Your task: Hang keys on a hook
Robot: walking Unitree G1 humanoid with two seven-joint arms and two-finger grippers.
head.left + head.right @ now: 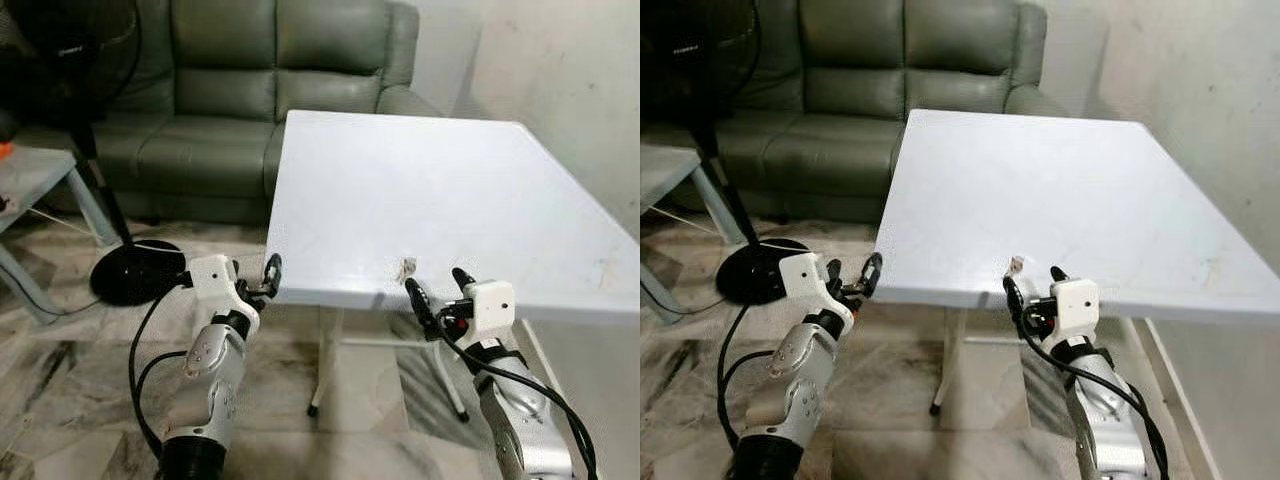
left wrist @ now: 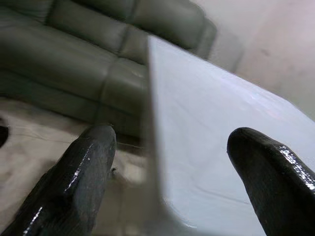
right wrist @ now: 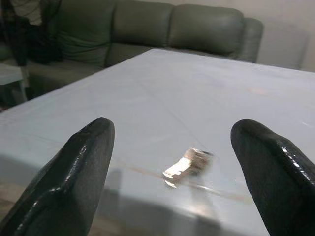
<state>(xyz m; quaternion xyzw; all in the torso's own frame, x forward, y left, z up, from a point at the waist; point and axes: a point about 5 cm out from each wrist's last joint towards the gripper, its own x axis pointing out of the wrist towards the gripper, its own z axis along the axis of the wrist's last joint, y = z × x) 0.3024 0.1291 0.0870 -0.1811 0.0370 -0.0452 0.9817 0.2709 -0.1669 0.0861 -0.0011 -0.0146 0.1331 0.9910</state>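
Near the tabletop's (image 1: 420, 190) lower edge, your released right tool (image 1: 438, 285) faces the keys (image 1: 406, 267) lying just beyond, far from the left tool (image 1: 262, 275), also released.

The square plastic counter (image 1: 420, 200) is plain white with a faint bluish cast and a few pale brownish scuffs. On it, the small bunch of metal keys (image 3: 188, 163) is silvery with a dull brass tint. The padded leather sofa (image 1: 250, 90) is grey-green. The standing fan's round base (image 1: 135, 272) is black. The marble-look tiled floor (image 1: 60, 350) is beige veined in grey and brown. Each silver arm ends in glossy black fingers, on the left hand (image 1: 258, 280) and right hand (image 1: 437, 290), behind white wrist blocks.
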